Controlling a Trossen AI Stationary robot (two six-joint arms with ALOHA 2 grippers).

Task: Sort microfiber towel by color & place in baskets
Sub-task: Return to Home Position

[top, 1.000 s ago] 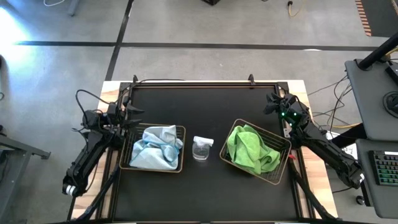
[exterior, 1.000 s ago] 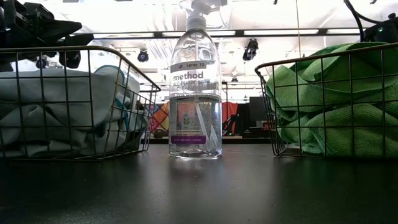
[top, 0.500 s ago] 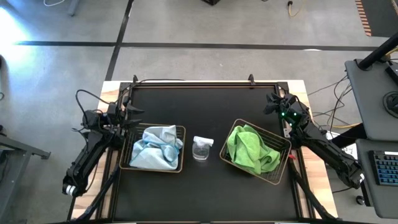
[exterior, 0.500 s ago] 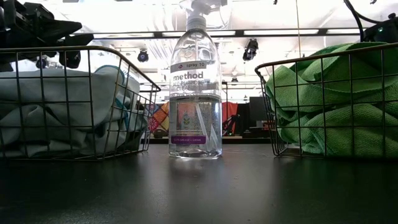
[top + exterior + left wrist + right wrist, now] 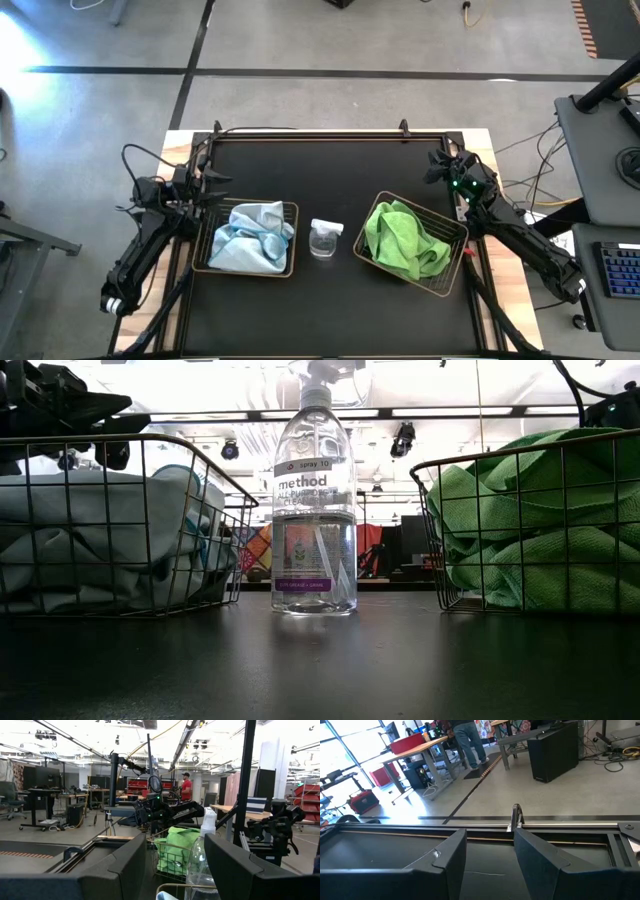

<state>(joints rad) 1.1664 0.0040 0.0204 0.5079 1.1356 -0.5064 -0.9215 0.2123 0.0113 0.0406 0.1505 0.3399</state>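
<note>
- Left gripper (image 5: 175, 849) hangs at the left edge of the table (image 5: 330, 165), just beside the left basket (image 5: 297, 240); fingers parted a moderate way, holding nothing
- Right gripper (image 5: 489, 837) sits near the far right corner, apart from the right basket (image 5: 458, 262); fingers likewise parted, empty
- Pale blue towels (image 5: 245, 237) heaped in the left basket; lime green towels (image 5: 400, 240) mounded in the right one
- Spray bottle (image 5: 314, 510) upright between the baskets, touching neither
- Every towel in view lies in a basket; sorting looks done
- Towels judged light, soft, limp, grippy; pinch a raised fold on top, clear of the wire, and expect drape and snagging
</note>
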